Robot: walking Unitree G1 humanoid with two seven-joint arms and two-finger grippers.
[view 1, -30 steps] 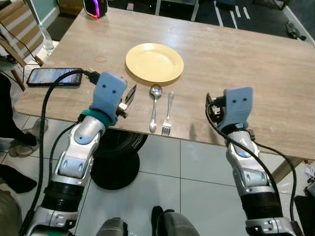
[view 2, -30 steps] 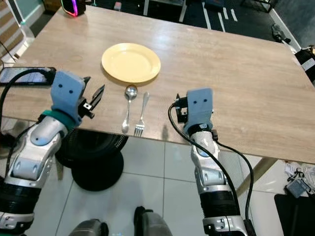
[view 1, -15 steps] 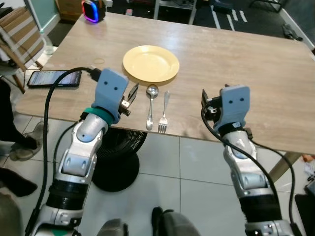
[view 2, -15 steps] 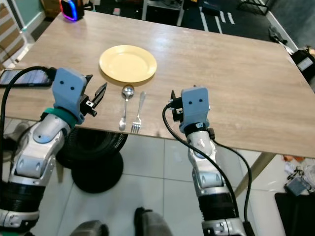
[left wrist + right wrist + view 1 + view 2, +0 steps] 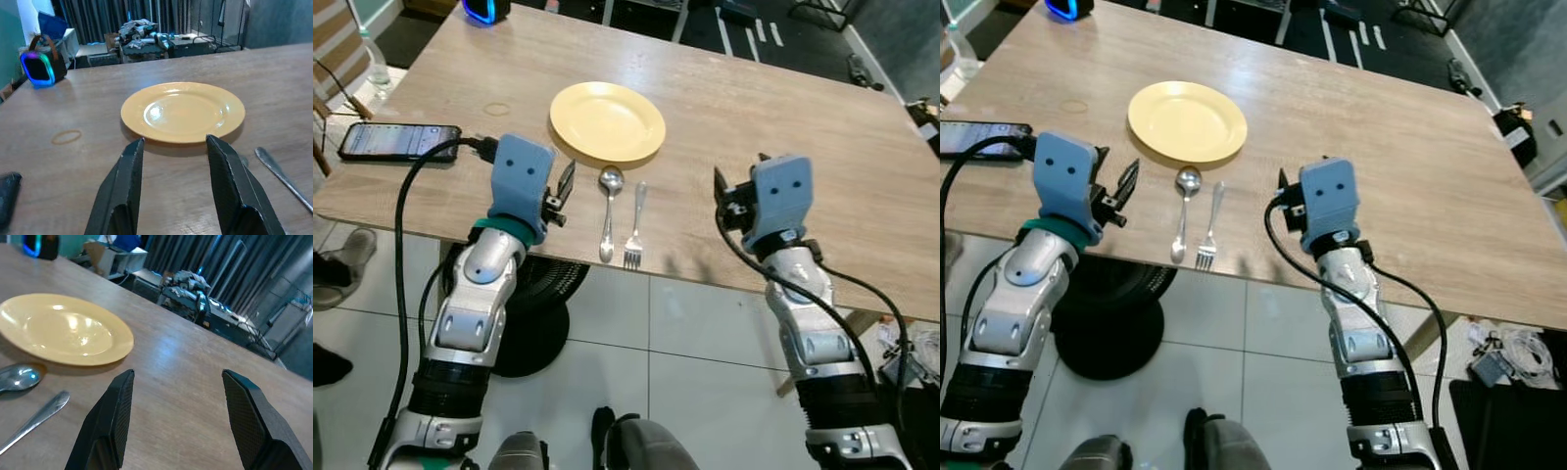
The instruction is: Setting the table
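Observation:
A yellow plate lies on the wooden table. A spoon and a fork lie side by side just in front of it, the spoon's handle and the fork's tines toward the table's near edge. My left gripper hovers open just left of the spoon, pointing at the plate, and holds nothing. My right gripper hovers open over bare table to the right of the fork, also holding nothing, with its fingers spread wide.
A phone lies at the table's left. A glowing speaker stands at the far left corner. A thin ring lies left of the plate. A black round base stands on the tiled floor under the table.
The whole picture has shifted, so the camera moved. Both grippers stay open in much the same places. Plate, spoon and fork have not moved on the table.

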